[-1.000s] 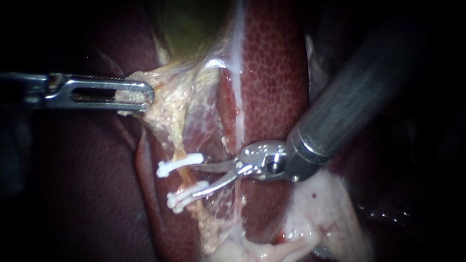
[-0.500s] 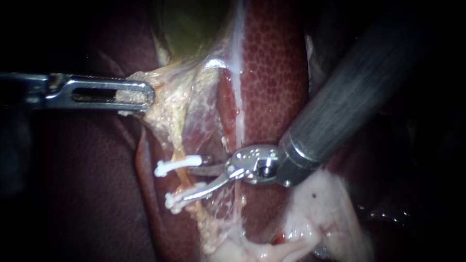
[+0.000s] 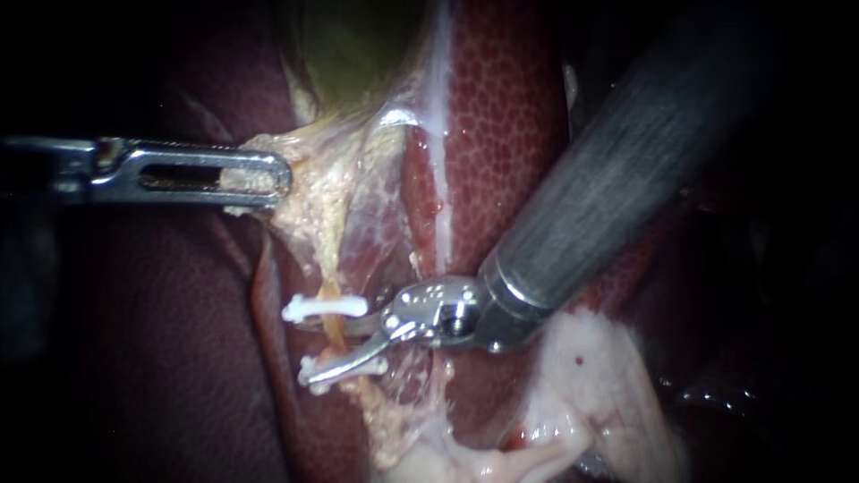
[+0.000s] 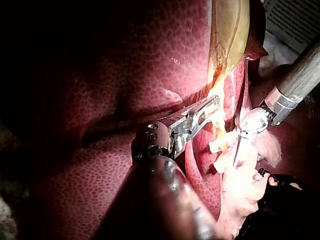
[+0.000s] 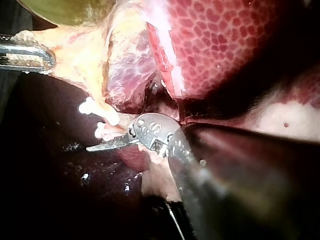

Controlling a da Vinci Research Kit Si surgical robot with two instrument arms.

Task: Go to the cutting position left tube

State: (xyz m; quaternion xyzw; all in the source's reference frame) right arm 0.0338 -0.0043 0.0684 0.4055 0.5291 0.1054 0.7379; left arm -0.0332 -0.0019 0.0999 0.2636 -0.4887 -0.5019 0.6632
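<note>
Thin orange-yellow tube (image 3: 334, 327) runs down between two white plastic clips (image 3: 324, 309), beside the red mottled liver (image 3: 510, 134). My right instrument (image 3: 333, 351) holds its jaws parted with the tube in the gap. My left instrument (image 3: 268, 177) is clamped on pale yellowish tissue (image 3: 313, 201) under the green gallbladder (image 3: 358, 54).

Left instrument (image 3: 267, 175) level, clamped on tissue (image 3: 313, 199), right instrument (image 3: 315, 351) slanted, parted.

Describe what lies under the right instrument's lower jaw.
The lower white clip, only its two ends showing. Its middle, and the tube there, are covered by the right instrument's jaw.
</note>
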